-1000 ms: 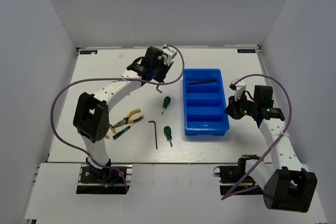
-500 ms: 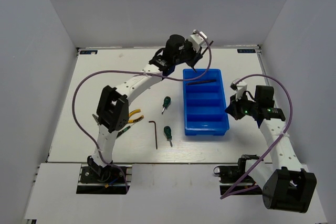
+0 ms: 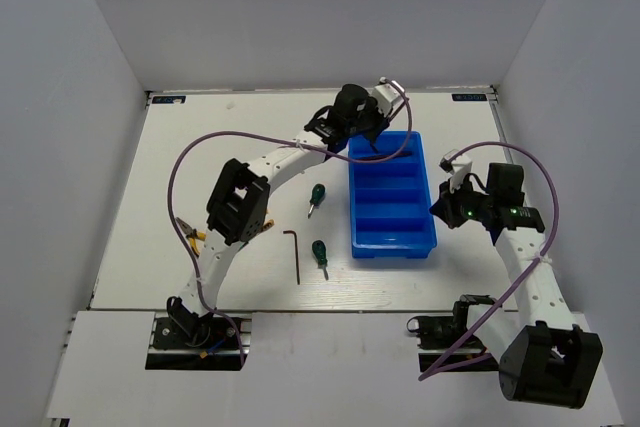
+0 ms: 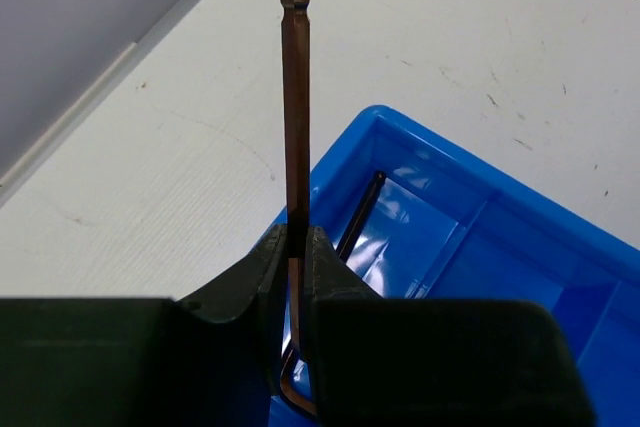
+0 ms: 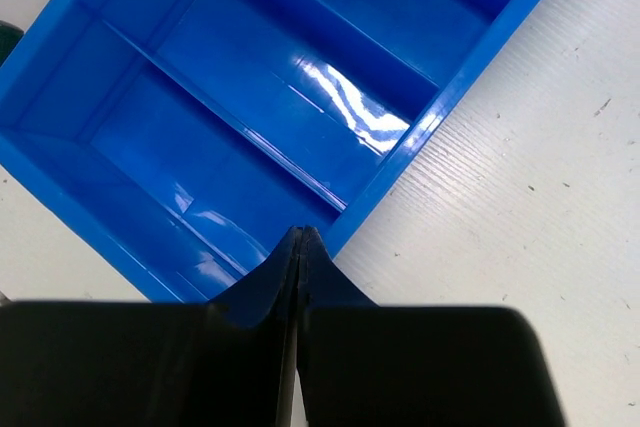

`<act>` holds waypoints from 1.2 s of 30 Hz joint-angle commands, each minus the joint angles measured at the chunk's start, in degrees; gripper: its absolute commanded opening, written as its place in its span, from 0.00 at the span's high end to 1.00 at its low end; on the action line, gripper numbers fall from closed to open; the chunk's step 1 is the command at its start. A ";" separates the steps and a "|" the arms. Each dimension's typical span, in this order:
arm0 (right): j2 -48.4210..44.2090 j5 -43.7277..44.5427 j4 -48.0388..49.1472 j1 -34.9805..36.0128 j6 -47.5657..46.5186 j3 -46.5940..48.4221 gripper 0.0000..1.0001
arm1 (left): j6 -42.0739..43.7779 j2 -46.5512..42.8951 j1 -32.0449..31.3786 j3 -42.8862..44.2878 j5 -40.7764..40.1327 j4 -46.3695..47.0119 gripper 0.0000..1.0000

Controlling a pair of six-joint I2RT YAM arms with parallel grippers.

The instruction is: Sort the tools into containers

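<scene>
My left gripper (image 4: pixel 297 232) is shut on a thin brown hex key (image 4: pixel 294 97), whose long leg sticks forward past the fingertips. It hangs over the far left corner of the blue tray (image 3: pixel 354 197). Another hex key (image 3: pixel 392 157) lies in the tray's farthest compartment, also seen from the wrist (image 4: pixel 360 217). The other compartments (image 5: pixel 300 67) look bare. My right gripper (image 5: pixel 300 233) is shut and empty just above the tray's right rim (image 5: pixel 440 112). On the table lie two green-handled screwdrivers (image 3: pixel 316 194) (image 3: pixel 320 252) and a third hex key (image 3: pixel 295 255).
The yellow-handled pliers (image 3: pixel 264 223) lie mostly hidden under my left arm's elbow (image 3: pixel 238 209). White walls close in the table on three sides. A purple cable (image 3: pixel 200 152) loops off the left arm, and another (image 3: pixel 530 172) off the right arm.
My left arm swung right from the table's far middle to the tray's far left corner, carrying the hex key. The right gripper's jaws closed; that arm stayed put.
</scene>
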 commanded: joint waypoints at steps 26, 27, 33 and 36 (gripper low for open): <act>-1.43 -3.11 0.07 -2.29 -0.24 0.49 0.83 | 0.46 -1.98 -0.36 0.41 -5.43 0.95 0.52; -1.43 -4.15 -0.02 -2.21 -0.07 0.23 0.76 | 0.46 -2.86 -0.88 0.40 -4.81 0.96 0.52; -0.03 -14.52 -4.75 -0.19 -6.13 2.24 0.49 | -4.97 -18.83 -1.42 -13.37 -7.32 0.79 1.00; 2.42 -17.43 -5.55 3.49 -4.91 5.58 0.71 | -13.03 -34.30 1.21 -32.40 -14.00 -0.62 0.98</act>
